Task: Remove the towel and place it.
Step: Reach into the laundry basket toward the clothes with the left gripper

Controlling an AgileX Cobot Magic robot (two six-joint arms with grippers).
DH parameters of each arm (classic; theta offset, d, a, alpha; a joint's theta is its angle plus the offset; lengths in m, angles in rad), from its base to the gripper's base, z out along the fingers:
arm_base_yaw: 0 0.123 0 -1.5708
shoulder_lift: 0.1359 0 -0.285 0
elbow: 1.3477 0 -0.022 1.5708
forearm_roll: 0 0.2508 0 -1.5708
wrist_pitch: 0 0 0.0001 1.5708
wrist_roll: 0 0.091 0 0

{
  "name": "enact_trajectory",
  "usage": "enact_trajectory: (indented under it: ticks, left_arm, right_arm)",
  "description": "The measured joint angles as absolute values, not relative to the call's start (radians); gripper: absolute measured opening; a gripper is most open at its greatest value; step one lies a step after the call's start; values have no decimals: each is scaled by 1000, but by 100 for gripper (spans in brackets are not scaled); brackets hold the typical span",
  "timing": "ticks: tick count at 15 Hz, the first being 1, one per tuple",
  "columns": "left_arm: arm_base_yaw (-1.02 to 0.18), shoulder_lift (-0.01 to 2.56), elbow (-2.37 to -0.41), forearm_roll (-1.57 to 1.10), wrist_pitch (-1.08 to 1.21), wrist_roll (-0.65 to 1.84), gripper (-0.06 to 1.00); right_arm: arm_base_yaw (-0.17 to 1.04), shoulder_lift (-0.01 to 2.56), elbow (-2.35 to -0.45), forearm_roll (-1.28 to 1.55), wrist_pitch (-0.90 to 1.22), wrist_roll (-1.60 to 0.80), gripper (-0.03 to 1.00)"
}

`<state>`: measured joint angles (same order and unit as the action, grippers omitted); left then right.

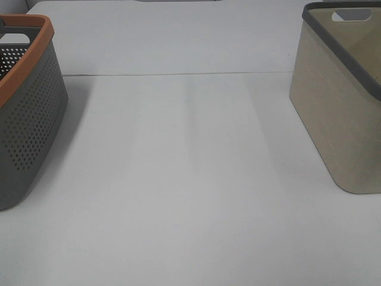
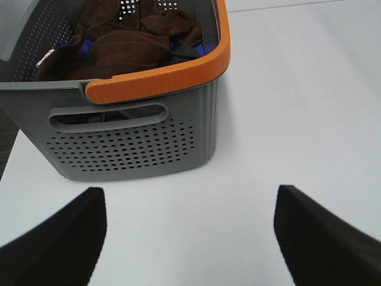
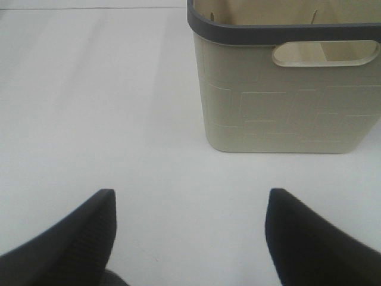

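Note:
The dark brown towel (image 2: pixel 119 44) lies crumpled inside the grey perforated basket with the orange rim (image 2: pixel 155 80), on top of dark and blue cloth. In the high view this basket (image 1: pixel 27 113) stands at the left edge and the towel is hidden. My left gripper (image 2: pixel 189 238) is open and empty above the table, short of the basket's handle side. My right gripper (image 3: pixel 189 235) is open and empty, facing the beige basket with the dark grey rim (image 3: pixel 286 89). That basket (image 1: pixel 342 107) stands at the right in the high view. Neither gripper shows in the high view.
The white table (image 1: pixel 190 179) stretches between the two baskets, with a seam line across its far part. The beige basket's inside looks empty where it shows. A dark floor strip (image 2: pixel 7 140) shows past the table edge beside the grey basket.

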<state>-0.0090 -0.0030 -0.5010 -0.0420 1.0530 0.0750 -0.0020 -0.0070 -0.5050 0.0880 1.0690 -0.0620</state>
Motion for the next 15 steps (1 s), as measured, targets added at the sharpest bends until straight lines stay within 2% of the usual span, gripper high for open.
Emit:
enact_trajectory:
  ticks: [2, 8, 11, 15]
  left_arm:
    - [-9, 42, -513, -42, 1022, 67, 74]
    - [-9, 342, -519, -32, 463, -16, 74]
    - [-9, 546, -551, -30, 279, -54, 74]
    - [11, 938, -714, -22, 256, -62, 74]
  right_arm:
    - [-2, -7, -505, 88, 1069, -62, 67]
    - [-2, -7, -505, 88, 1069, -62, 67]
    - [-2, -7, -505, 88, 1069, -62, 67]
    - [-2, -7, -505, 88, 1069, -62, 67]
